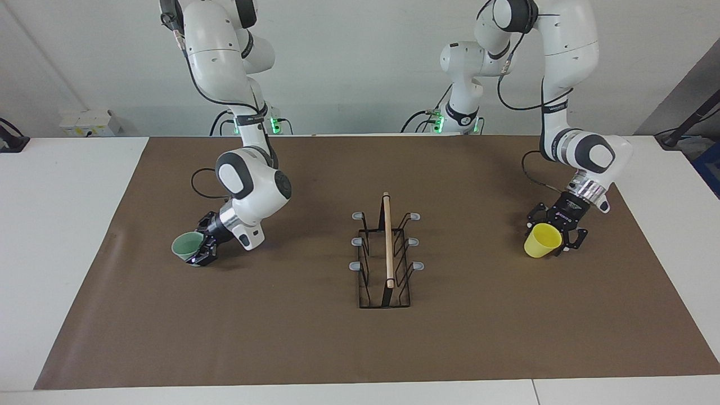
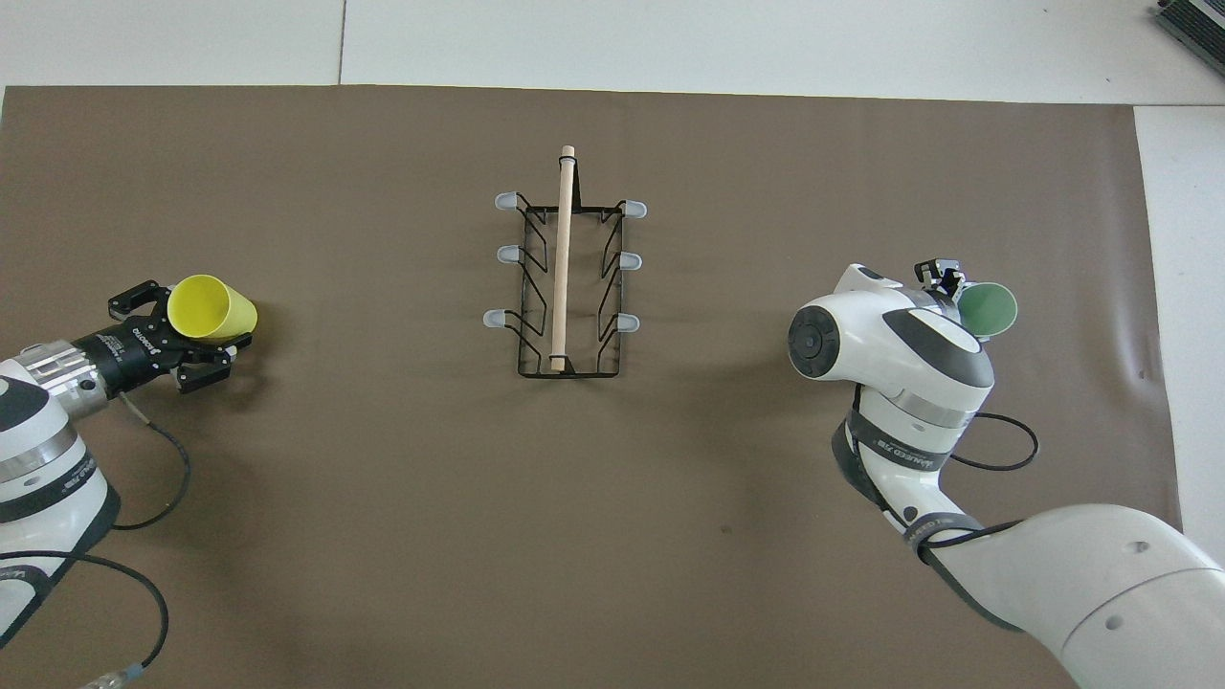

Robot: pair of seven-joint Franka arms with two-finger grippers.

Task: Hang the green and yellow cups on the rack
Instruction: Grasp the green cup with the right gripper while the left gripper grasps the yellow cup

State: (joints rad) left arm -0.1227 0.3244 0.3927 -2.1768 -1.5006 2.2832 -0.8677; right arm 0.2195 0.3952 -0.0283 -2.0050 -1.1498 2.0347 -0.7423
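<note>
The rack (image 1: 388, 242) stands in the middle of the brown mat, all its grey-tipped pegs bare; it also shows in the overhead view (image 2: 563, 268). My left gripper (image 1: 554, 243) is open around the yellow cup (image 1: 541, 241), tilted on its side low over the mat toward the left arm's end; the overhead view shows this gripper (image 2: 191, 333) and cup (image 2: 212, 308) too. My right gripper (image 1: 198, 253) is closing on the pale green cup (image 1: 187, 245), low over the mat toward the right arm's end. In the overhead view the right gripper (image 2: 947, 279) is mostly hidden by the arm, beside the green cup (image 2: 988, 308).
The brown mat (image 1: 281, 337) covers most of the white table (image 1: 56, 225). A black cable (image 1: 202, 185) loops on the mat beside the right arm. A white box (image 1: 84, 121) sits at the table's edge nearest the robots.
</note>
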